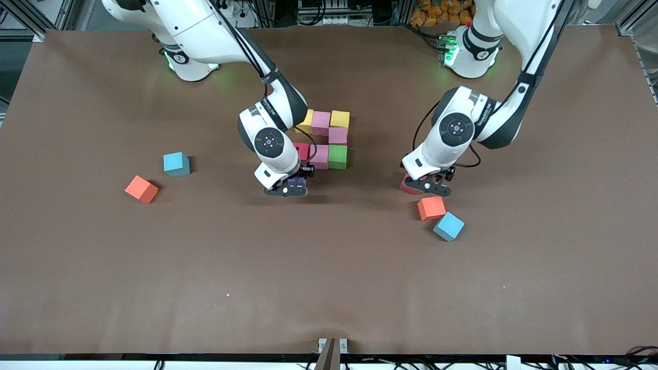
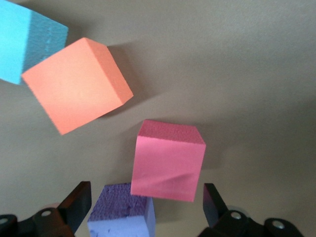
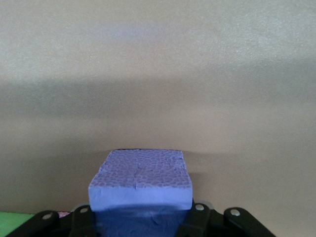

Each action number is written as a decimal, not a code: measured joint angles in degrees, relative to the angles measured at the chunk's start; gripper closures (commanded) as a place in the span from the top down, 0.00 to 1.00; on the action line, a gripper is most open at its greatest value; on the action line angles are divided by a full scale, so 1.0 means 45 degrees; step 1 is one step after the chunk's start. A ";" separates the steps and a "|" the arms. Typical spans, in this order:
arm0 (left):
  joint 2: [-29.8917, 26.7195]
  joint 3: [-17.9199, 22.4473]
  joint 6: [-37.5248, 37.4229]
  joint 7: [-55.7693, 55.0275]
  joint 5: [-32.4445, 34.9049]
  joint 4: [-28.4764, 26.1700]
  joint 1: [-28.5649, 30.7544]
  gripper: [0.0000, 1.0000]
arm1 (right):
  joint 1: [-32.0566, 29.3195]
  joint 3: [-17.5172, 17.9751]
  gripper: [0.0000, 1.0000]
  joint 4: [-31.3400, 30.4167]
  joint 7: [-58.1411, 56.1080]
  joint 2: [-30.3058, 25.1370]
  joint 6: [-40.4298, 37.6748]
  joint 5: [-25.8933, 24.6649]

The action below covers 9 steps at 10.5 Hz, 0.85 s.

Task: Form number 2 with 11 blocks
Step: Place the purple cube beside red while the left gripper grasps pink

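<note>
**Right gripper holds purple cube beside half-built figure; left gripper spread over red cube**

Nearest the front camera, toward the left arm's end of the counter [image 1: 103, 288], lies a light-blue cube [image 1: 448, 226]. An orange cube [image 1: 431, 207] sits just beside it and slightly farther back. In the left wrist view these two almost touch at a corner.

The left gripper [image 1: 434, 187] hangs well above a red cube [image 1: 409, 186], its fingers [image 2: 79, 202] spread wide and gripping nothing. Its wrist view also shows a lavender cube [image 2: 121, 213] between those fingers, against the red one.

Toward the right arm's end, a second orange cube [image 1: 141, 189] sits tilted. A second light-blue cube [image 1: 176, 164] is near it, a little farther back.

At mid-counter the right gripper [image 1: 290, 189] is clamped on the purple cube [image 1: 296, 181], low over the counter just in front of the built blocks [image 1: 329, 139].

The nearest row of the figure is a red block [image 1: 302, 151], a pink block [image 1: 320, 156] and a green block [image 1: 337, 156], side by side and touching. Farther back, a pink middle block [image 1: 337, 135] sits against the green one. The farthest row is a yellow end block [image 1: 306, 121], partly hidden by the right arm, then a pink top block [image 1: 321, 122] and a yellow corner block [image 1: 340, 118].
</note>
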 measured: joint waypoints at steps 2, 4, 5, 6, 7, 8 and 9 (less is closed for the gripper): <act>0.0349 0.0000 0.0276 0.0103 0.0000 -0.0001 0.0004 1.00 | 0.0000 -0.0004 0.36 0.0000 0.0492 0.0000 -0.0018 -0.0008; 0.0504 -0.0006 0.0291 0.0109 0.0000 -0.0002 0.0001 1.00 | 0.0001 -0.0003 0.39 0.0000 0.0631 0.0000 -0.0036 -0.0028; 0.0529 -0.0027 0.0292 0.0110 0.0000 -0.0002 0.0000 1.00 | 0.0001 -0.0001 0.41 0.0000 0.0637 0.0000 -0.0051 -0.0136; 0.0538 -0.0058 0.0292 0.0111 0.0000 -0.0002 0.0000 1.00 | 0.0006 0.0007 0.41 0.0001 0.0660 -0.0001 -0.0073 -0.0305; 0.0556 -0.0088 0.0292 0.0111 0.0000 -0.0001 -0.0001 1.00 | 0.0024 0.0008 0.41 0.0000 0.0663 0.0000 -0.0074 -0.0371; 0.0592 -0.0098 0.0292 0.0111 0.0000 -0.0002 -0.0001 1.00 | 0.0042 0.0009 0.41 0.0000 0.0671 0.0000 -0.0075 -0.0452; 0.0639 -0.0099 0.0309 0.0111 0.0000 -0.0002 -0.0001 1.00 | 0.0050 0.0009 0.41 0.0001 0.0707 0.0000 -0.0078 -0.0486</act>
